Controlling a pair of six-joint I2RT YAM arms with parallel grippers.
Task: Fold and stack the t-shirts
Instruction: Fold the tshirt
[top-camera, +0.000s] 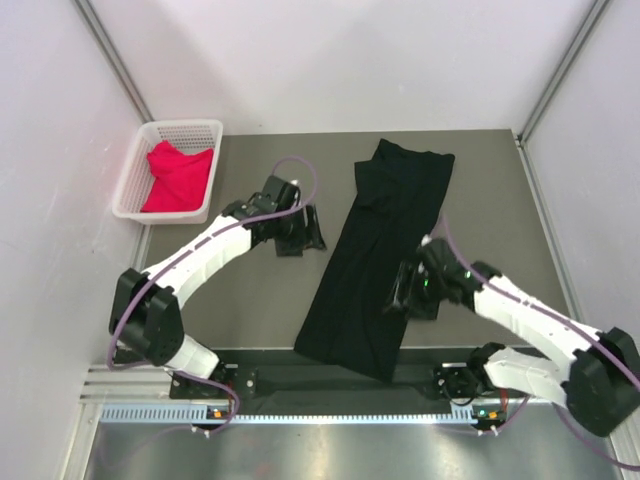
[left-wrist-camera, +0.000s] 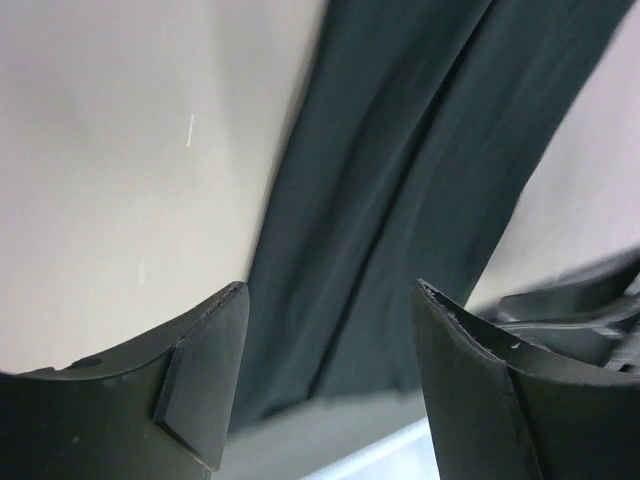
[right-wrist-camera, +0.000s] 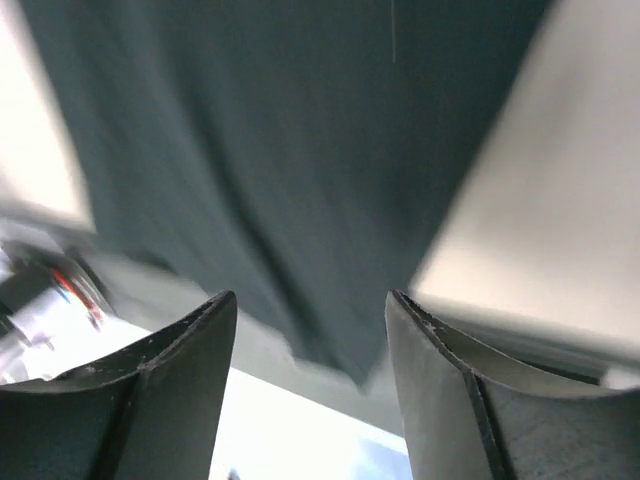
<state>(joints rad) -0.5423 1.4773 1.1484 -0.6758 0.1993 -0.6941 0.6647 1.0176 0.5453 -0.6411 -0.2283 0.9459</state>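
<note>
Grey tabletop (top-camera: 255, 300) bears the black t-shirt (top-camera: 375, 250), a long strip (red-pink t-shirt (top-camera: 178, 176) in the basket (top-camera: 185, 125)); my left gripper (top-camera: 312, 230) and right gripper (top-camera: 398, 292) gape, empty.

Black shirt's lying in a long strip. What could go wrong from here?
The black t-shirt lies diagonally, its near end at the table edge: it may slide or snag there.
Its layered edges look uneven, so the next fold may skew.
The red t-shirt sits crumpled in the basket; lifting could catch the lattice.
</note>
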